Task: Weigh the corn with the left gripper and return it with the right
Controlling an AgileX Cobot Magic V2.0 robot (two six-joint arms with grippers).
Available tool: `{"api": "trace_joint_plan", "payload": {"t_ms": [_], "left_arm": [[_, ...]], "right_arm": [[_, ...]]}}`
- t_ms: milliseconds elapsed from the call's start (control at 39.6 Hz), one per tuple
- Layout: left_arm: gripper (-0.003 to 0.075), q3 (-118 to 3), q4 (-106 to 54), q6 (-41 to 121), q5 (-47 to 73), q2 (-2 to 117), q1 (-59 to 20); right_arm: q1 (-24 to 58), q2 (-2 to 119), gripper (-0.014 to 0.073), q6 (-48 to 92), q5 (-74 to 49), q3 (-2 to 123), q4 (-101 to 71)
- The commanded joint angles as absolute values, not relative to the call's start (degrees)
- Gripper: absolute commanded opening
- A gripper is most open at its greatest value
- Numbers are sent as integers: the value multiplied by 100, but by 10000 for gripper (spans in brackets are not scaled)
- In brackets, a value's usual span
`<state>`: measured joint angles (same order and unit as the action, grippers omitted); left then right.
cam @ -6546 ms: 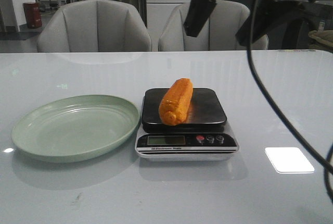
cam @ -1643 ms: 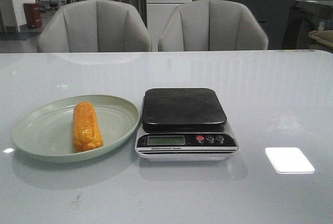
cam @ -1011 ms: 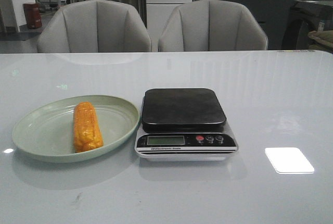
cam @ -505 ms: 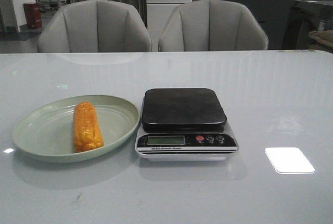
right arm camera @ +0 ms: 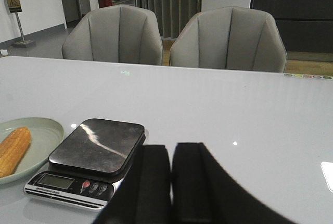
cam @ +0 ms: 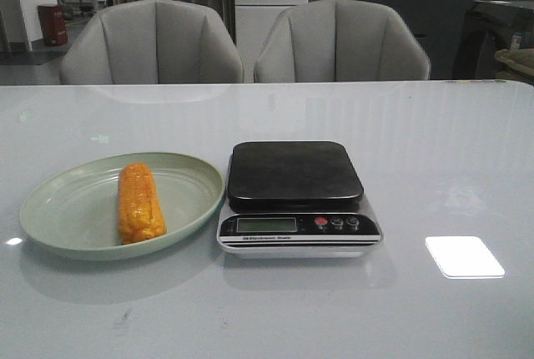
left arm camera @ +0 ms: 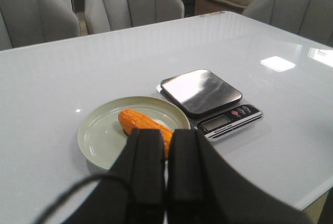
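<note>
The orange-yellow corn (cam: 139, 203) lies lengthwise in the pale green plate (cam: 75, 217), left of the scale (cam: 296, 196), whose black platform is bare. It also shows in the left wrist view (left arm camera: 143, 123) and the right wrist view (right arm camera: 13, 149). My left gripper (left arm camera: 166, 143) is shut and empty, high above the table and back from the plate. My right gripper (right arm camera: 171, 156) is shut and empty, held back to the right of the scale (right arm camera: 91, 156). Neither arm shows in the front view.
Two grey chairs (cam: 154, 42) stand behind the table's far edge. A bright patch of reflected light (cam: 464, 255) lies on the white tabletop right of the scale.
6.5 s ago the corn lay on the scale with an arm above it; by 1.6 s ago it lay in the plate. Nothing on the table has moved since.
</note>
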<state>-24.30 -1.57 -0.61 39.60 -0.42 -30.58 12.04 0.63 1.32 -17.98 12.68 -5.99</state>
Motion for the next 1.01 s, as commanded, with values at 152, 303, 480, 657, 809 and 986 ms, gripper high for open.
{"api": "trace_joint_plan", "payload": {"t_ms": [152, 303, 480, 657, 809, 986], "left_arm": [[113, -2569, -161, -69, 3509, -142, -3060], [113, -2569, -161, -69, 3509, -142, -3060], [113, -2433, -158, -69, 3085, -142, -2838], [113, -1945, -158, -69, 2094, -142, -1953], [113, -1327, -158, -69, 1376, -142, -1185], [113, -587, -158, -69, 544, -142, -469]], "right_arm": [[1207, 123, 175, 177, -1375, 1410, -608], [1207, 123, 175, 177, -1375, 1410, -608], [1207, 123, 175, 177, -1375, 1410, -608], [1207, 123, 175, 177, -1375, 1410, -608], [1207, 123, 175, 177, -1375, 1410, -608], [1207, 123, 175, 177, -1375, 1410, -608]]}}
